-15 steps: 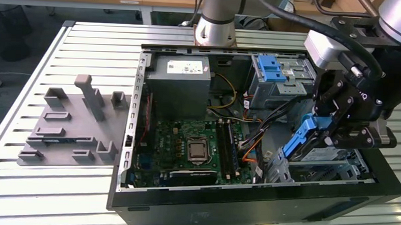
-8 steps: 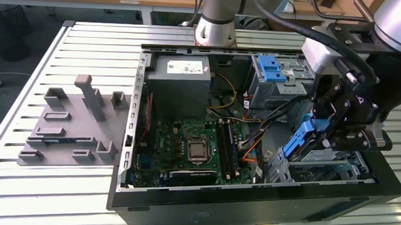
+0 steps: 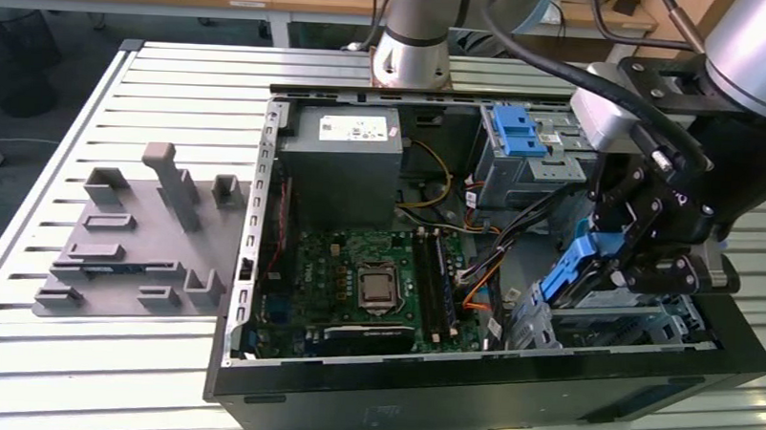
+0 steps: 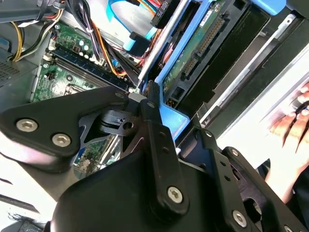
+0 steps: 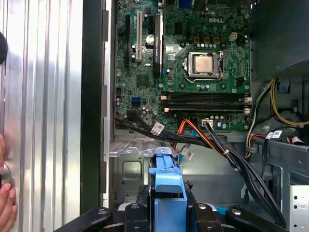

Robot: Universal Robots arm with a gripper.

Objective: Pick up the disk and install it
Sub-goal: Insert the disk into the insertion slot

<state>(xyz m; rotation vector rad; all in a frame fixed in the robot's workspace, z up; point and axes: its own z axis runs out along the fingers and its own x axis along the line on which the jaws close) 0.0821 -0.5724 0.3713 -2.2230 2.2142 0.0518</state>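
Over the metal drive bay [image 3: 634, 324], at the exterior view's right of the open computer case [image 3: 247, 268], my pincer [image 3: 617, 266] is clamped on the disk [image 3: 572, 269]. In the first wrist view my fingers [image 5: 198, 212] flank its blue frame [image 5: 169, 193]. The disk stands on edge, tilted, and I cannot tell whether it touches the bay. Orange and black cables [image 5: 212, 140] run just beyond, then the motherboard [image 5: 193, 63]. Well apart, a grey fixture [image 3: 140, 235] lies on the slatted table [image 3: 170, 93], and a person's hand [image 5: 6, 208] shows at the edge of the wrist views.
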